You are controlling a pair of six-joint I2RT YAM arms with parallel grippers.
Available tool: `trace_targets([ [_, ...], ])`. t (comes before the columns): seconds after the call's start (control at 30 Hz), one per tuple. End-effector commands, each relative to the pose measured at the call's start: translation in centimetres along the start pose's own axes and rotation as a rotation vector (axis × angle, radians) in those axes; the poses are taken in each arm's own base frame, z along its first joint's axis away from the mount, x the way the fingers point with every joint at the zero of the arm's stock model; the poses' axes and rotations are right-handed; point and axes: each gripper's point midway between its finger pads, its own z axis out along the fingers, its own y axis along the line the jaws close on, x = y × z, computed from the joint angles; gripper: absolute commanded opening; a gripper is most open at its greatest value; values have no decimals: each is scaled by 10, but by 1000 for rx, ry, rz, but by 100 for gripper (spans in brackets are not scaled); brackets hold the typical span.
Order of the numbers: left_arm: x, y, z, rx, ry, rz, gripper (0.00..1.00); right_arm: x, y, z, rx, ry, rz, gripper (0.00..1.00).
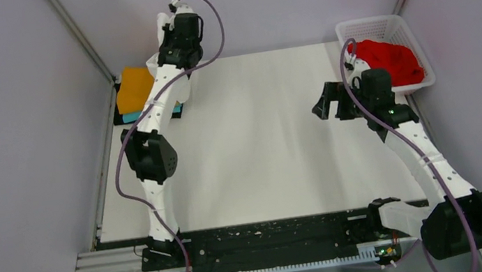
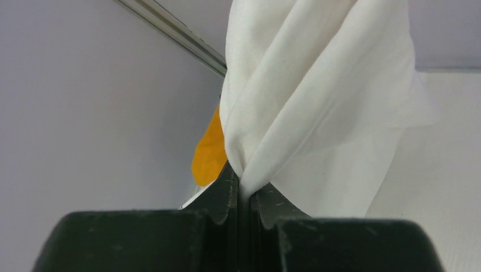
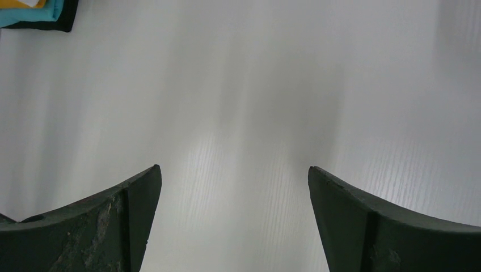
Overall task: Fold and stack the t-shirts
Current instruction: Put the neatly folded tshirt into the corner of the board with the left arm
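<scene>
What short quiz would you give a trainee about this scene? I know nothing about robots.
1. Multiple choice: what does the left gripper pinch? A) an orange t-shirt B) the white t-shirt C) nothing
2. True or false: the right gripper is open and holds nothing.
3. Fill in: the red t-shirt lies in the ____.

Key: 1 B. 2 true. 3 white mesh basket.
</scene>
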Motion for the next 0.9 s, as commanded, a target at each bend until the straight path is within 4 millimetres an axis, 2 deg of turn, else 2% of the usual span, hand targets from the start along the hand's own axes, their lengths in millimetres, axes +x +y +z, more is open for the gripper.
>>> trace_targets([
  [0.0, -57, 49, -33, -22, -136, -168, 0, -15, -3, -4, 9, -72, -8, 99],
  [0.1, -54, 49, -26, -25, -126, -164, 0, -14, -11, 0, 46, -75, 0, 99],
  [0.2, -43, 45, -13, -14, -95, -169, 0, -13, -15, 2, 65, -70, 4, 99],
  [0.37, -15, 37, 23, 20, -26, -195, 0, -14, -24, 6, 104, -66, 10, 99],
  [0.5, 17, 39, 63, 6, 43, -186, 0, -12, -30, 10, 128, -55, 10, 99],
  [0.67, 49, 50, 104, 1, 103, -206, 0, -12, -37, 11, 160, -54, 6, 99],
  [0.83, 77, 57, 129, 31, 159, -251, 0, -12, -42, 13, 185, -60, 4, 99],
  [0.87, 85, 68, 137, 23, 173, -265, 0, -11, -43, 14, 187, -57, 4, 99],
])
